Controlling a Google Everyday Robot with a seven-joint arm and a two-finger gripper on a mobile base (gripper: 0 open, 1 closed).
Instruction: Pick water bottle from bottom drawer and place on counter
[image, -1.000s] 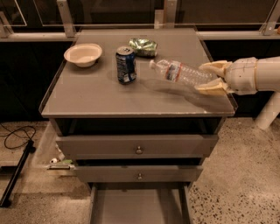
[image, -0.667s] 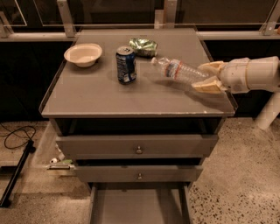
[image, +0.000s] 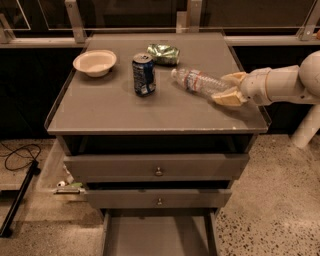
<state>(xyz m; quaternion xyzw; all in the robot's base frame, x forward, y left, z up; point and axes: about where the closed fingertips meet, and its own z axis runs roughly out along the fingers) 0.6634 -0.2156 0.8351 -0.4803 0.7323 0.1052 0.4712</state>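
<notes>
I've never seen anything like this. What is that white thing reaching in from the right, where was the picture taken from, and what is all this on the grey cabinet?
The white thing is a robot's arm. The tan two-fingered tool at its tip works as its hand. It reaches over the right side of the counter and is closed around the base of a water bottle, which lies tilted, low on or just over the counter. There is one camera, looking down at the cabinet from the front. Also on the counter are a blue soda can, a white bowl and a crumpled green wrapper. Below, the bottom drawer is pulled open.
</notes>
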